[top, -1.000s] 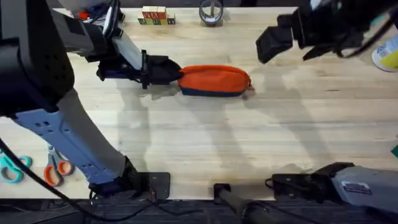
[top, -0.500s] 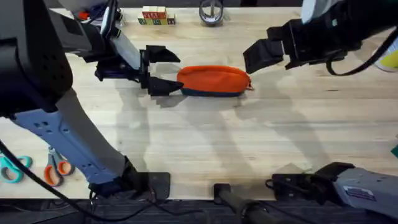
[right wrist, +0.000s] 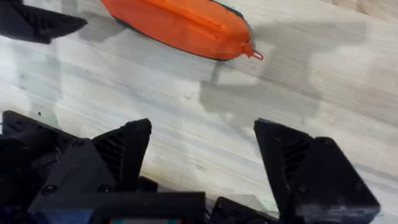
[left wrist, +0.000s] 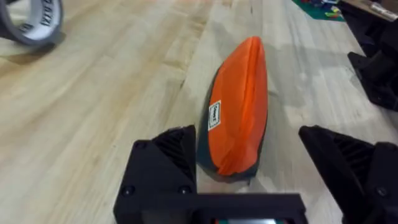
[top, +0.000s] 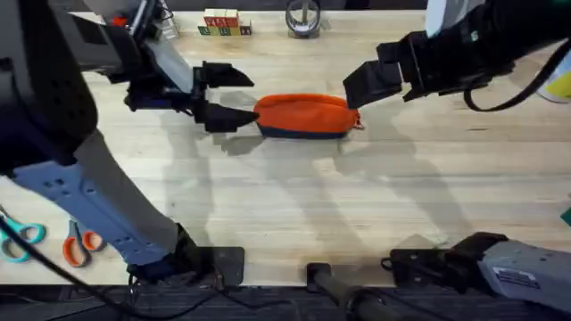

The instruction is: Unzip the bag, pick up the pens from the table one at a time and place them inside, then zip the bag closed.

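Bag [top: 306, 115] lying zipped up in the middle of the table [top: 375, 205], orange side up, red pull tab [right wrist: 253, 53] sticking out at the right end. No pens spotted anywhere on the wood.

Big change over the last second: left gripper [top: 234, 96] was clamped on the left end of the bag, now let go and spread wide, backed off just beside that end. Left wrist view confirms, fingers apart with the bag [left wrist: 236, 118] between and ahead of them, not touching. Right gripper [top: 355, 86] shifted a little sideways and now hovering open well above the tab end.

Looks like a handoff or a regrip, probably right side going for the tab. With the left released, bag likely to slide when the zipper gets tugged. Scissors [top: 78, 242] off at the near left, ignore those.
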You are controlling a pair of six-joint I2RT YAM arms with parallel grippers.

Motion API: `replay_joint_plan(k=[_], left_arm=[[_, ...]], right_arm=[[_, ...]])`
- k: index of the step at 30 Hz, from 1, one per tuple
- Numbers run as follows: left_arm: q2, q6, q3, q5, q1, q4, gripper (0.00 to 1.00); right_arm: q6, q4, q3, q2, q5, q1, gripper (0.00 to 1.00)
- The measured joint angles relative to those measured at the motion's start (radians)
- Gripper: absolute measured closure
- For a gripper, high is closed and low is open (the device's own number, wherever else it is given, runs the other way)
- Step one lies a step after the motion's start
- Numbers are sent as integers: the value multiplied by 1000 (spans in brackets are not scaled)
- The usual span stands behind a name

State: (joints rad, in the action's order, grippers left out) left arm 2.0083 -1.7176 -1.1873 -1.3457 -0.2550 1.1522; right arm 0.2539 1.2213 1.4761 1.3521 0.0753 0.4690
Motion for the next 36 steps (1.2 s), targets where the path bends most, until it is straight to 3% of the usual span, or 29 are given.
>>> replay_joint_plan(k=[5, 13, 18, 25, 30, 36], left_arm=[[-100, -2, -7, 15, -30, 38, 3], [-222, 2, -8, 55, -34, 135, 3], [-287, 93, -8, 105, -34, 136, 3], [-381, 285, -8, 210, -34, 130, 3], [-442, 464, -8, 277, -34, 123, 3], [-489, 841, -8, 374, -34, 58, 2]], right_arm=[[0, 0, 0, 0, 0, 0, 3], [0, 3, 0, 0, 0, 0, 4], [0, 4, 0, 0, 0, 0, 3], [0, 6, 0, 0, 0, 0, 5], [0, 6, 0, 0, 0, 0, 3], [0, 6, 0, 0, 0, 0, 4]])
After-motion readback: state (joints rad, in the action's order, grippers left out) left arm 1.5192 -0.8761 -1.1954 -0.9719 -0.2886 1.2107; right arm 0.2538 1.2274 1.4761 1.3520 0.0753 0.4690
